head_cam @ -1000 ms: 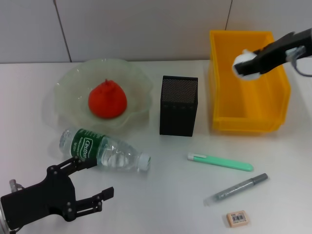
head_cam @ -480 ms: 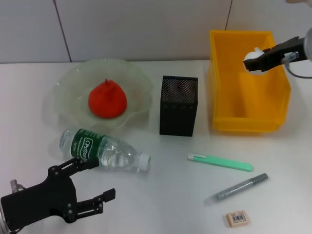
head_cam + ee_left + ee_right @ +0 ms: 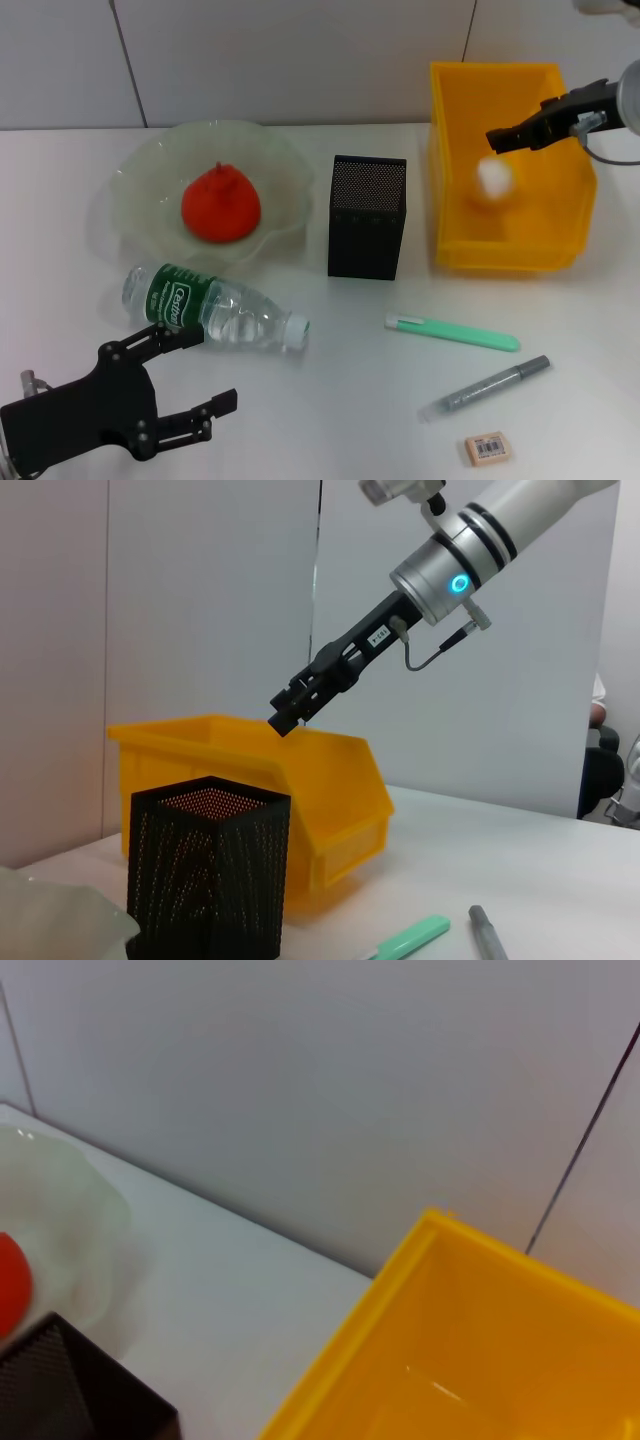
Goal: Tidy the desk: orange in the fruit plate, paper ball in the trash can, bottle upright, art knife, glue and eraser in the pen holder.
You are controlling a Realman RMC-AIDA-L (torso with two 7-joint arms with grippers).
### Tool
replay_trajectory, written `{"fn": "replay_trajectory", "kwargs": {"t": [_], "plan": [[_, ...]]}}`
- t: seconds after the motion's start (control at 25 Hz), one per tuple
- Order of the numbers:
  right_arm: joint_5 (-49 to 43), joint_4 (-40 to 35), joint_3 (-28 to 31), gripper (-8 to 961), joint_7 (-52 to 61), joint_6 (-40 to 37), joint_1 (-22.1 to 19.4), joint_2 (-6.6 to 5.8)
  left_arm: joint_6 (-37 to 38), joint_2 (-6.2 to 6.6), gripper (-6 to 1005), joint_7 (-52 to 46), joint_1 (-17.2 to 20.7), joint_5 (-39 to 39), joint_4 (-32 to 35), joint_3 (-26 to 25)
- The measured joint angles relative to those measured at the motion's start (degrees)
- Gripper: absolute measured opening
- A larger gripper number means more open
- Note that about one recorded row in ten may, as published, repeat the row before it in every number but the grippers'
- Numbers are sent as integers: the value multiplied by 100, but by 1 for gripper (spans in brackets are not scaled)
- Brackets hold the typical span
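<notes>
White desk [image 3: 330, 380] and pale panelled wall are filling the head view you are watching. Your right gripper [image 3: 497, 139] is hanging over the yellow bin [image 3: 455, 215], its dark fingers spread wide and holding nothing. The crumpled paper ball [image 3: 494, 177] is sitting blurred inside the bin, just below that gripper and apart from it. Your left gripper [image 3: 200, 380] is hovering low at the near left, fingers spread, one tip close to the bottle [image 3: 215, 308], which is lying on its side, clear ribbed plastic with a green label and white cap. The orange [image 3: 220, 204] is resting in the wavy translucent plate [image 3: 140, 175]. The square black mesh holder [image 3: 367, 216] is standing between plate and bin. On the near right, a mint-green knife [image 3: 452, 332], a grey pen-shaped stick [image 3: 483, 387] and the tan eraser [image 3: 488, 447] are lying flat on the desk.

Your left wrist view is showing the holder [image 3: 208, 880] in front of the bin [image 3: 340, 790], with the right gripper [image 3: 283, 718] angling down above the bin's rim; you cannot tell its opening here. The knife [image 3: 410, 940] and stick [image 3: 487, 932] are peeking in near the edge.

Your right wrist view is showing the bin's glossy yellow wall [image 3: 480, 1360], a corner of the holder [image 3: 70, 1390], the plate [image 3: 70, 1210] and a sliver of orange [image 3: 10, 1280].
</notes>
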Motion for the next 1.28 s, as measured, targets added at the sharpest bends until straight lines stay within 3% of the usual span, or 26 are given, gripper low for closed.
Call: {"fn": "replay_trajectory", "kwargs": {"t": [0.04, 0.08, 0.12, 0.16, 0.24, 0.28, 0.32, 0.48, 0.52, 0.68, 0.8, 0.88, 0.96, 1.04, 1.08, 1.12, 1.28], "plan": [[146, 176, -34, 756, -40, -34, -116, 3, 13, 1, 808, -6, 0, -1, 13, 0], [633, 709, -210, 795, -244, -90, -520, 4, 70, 11, 808, -17, -4, -2, 34, -9], [633, 709, -210, 802, -244, -90, -520, 4, 70, 11, 807, -17, -4, -2, 34, -9], [952, 1024, -323, 808, -399, -109, -798, 3, 91, 15, 807, -17, -8, -1, 43, -14], [1727, 1615, -483, 822, -860, -117, -1408, -2, 137, 25, 806, -18, -8, -1, 106, -37], [2516, 1898, -552, 822, -1412, -148, -1950, 5, 148, 28, 806, -23, 2, -2, 173, -34], [2516, 1898, -552, 822, -1412, -148, -1950, 5, 153, 28, 806, -35, 13, -2, 230, -26], [4323, 1762, -589, 821, -3277, -568, -3008, 39, 158, 30, 804, -141, 20, -3, 447, -46], [4323, 1762, -589, 821, -3277, -568, -3008, 39, 158, 30, 804, -141, 20, -3, 447, -46], [5565, 933, -739, 821, -5174, -1141, -3698, 47, 147, 27, 802, -546, -53, 64, 918, 3], [5975, 508, -725, 820, -5763, -1374, -3835, 38, 131, 18, 801, -680, -134, 160, 1102, 13], [6442, -287, -505, 820, -6645, -1802, -3936, 33, 124, 11, 801, -871, -272, 313, 1309, 19], [6574, -597, -384, 821, -6993, -1989, -3941, 31, 117, 1, 800, -1061, -419, 528, 1511, 27], [6742, -1350, -30, 822, -7760, -2399, -3901, 22, 97, -12, 799, -1196, -586, 740, 1720, 71], [6794, -2102, 367, 822, -8362, -2754, -3798, 19, 76, -16, 799, -1258, -694, 865, 1838, 128], [6794, -2102, 367, 822, -8362, -2754, -3798, 19, 49, -17, 798, -1325, -789, 973, 1935, 229], [6668, -3348, 1287, 822, -9012, -3307, -3519, -8, -147, -19, 797, -1632, -1000, 1250, 2228, 587]]}}
